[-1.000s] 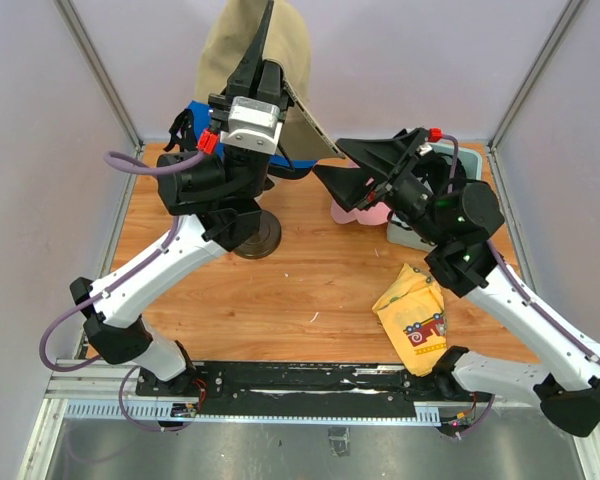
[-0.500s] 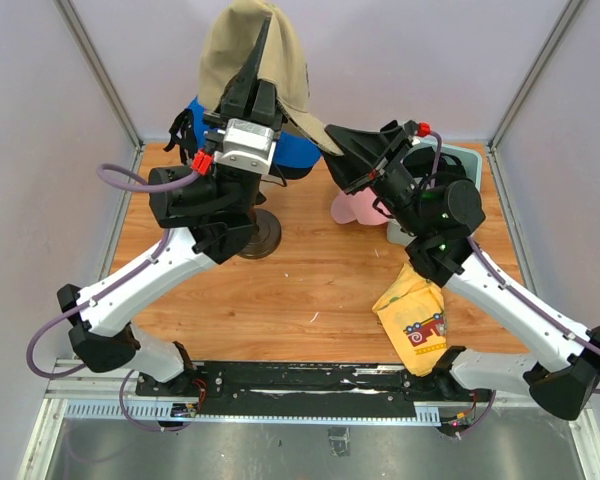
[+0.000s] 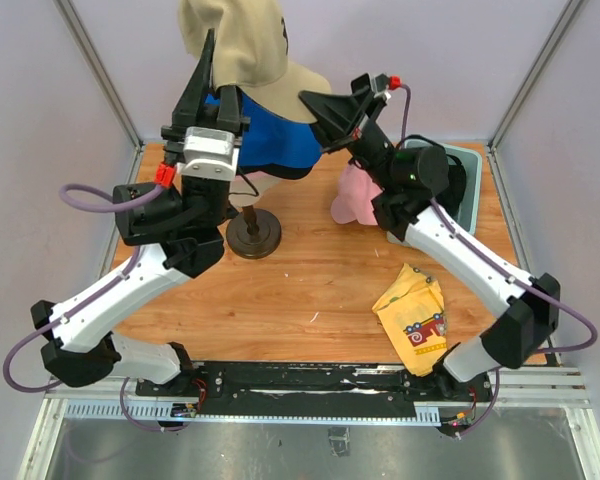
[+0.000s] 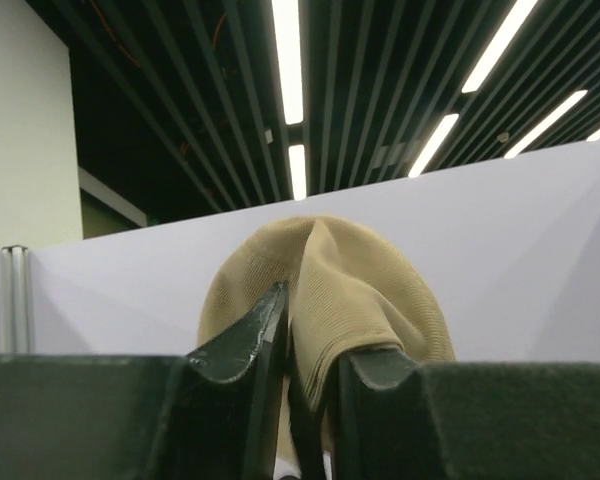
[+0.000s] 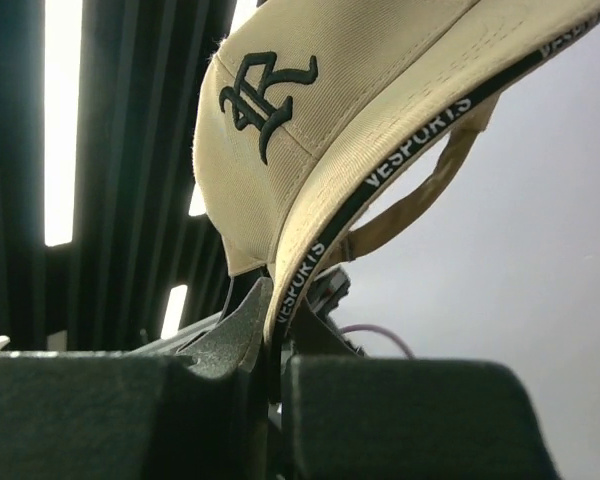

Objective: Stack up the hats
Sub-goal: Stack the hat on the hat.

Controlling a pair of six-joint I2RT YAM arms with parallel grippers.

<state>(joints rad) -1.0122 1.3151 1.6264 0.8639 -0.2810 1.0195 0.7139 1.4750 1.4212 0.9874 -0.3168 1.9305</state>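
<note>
While both arms reach up at the table's [image 3: 310, 275] far edge, the tan hat [image 3: 242, 45] hangs between them, above the blue top [image 3: 275, 140].

The left gripper [image 4: 315, 335] pinches a fold of the crown, fingers nearly together. The right gripper [image 3: 312, 102] is clamped tight on the brim's edge. The blue top sits over a dark stand [image 3: 253, 235] left of centre, and the pink hat [image 3: 355, 195] lies beside a grey bin [image 3: 472, 185] at the far-right corner. Bare wood runs mid-table to a yellow cloth [image 3: 417, 312] near the front edge.
</note>
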